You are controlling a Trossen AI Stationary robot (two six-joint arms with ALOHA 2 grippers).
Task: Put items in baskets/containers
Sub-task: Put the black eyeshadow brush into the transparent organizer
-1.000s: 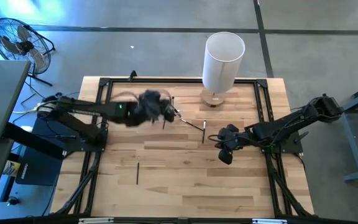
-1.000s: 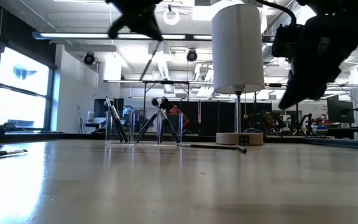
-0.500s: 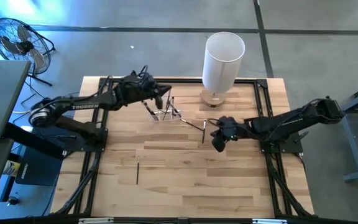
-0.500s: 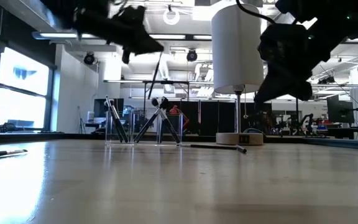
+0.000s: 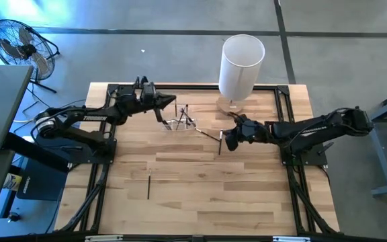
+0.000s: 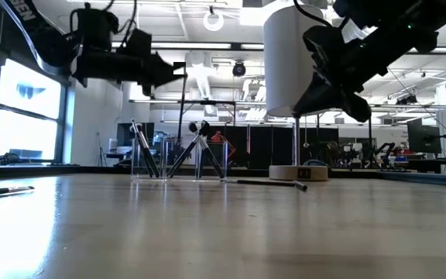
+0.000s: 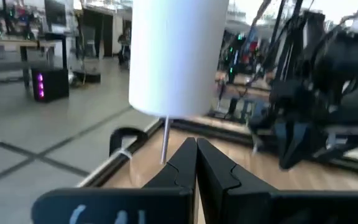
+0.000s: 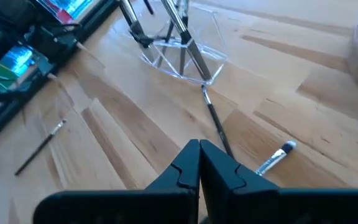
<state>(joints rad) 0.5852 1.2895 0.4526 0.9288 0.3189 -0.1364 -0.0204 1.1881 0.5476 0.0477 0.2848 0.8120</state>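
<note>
A small clear holder (image 5: 179, 124) stands on the table with several dark brushes leaning in it (image 6: 178, 158) (image 8: 180, 52). Two loose brushes lie on the wood just to its right (image 5: 211, 134) (image 8: 215, 126), one with a silver ferrule (image 8: 274, 157). Another lies toward the near left (image 5: 149, 186). My left gripper (image 5: 172, 102) is shut and holds a thin brush. It hangs level above the table just beyond the holder's far-left side (image 6: 178, 70) (image 7: 196, 155). My right gripper (image 5: 226, 138) is shut and raised over the loose brushes (image 6: 306, 103) (image 8: 199, 154).
A tall white cylinder (image 5: 242, 62) on a round wooden base stands at the far edge, right of the holder. A black frame (image 5: 193, 87) runs along the table's borders. Bare wood (image 5: 207, 195) fills the near half.
My left gripper has pulled back from over the holder toward the far-left and levelled out, fingers pointing right. My right gripper has moved from the right-middle of the table toward the far-left, up to the loose brushes beside the holder, and has risen.
</note>
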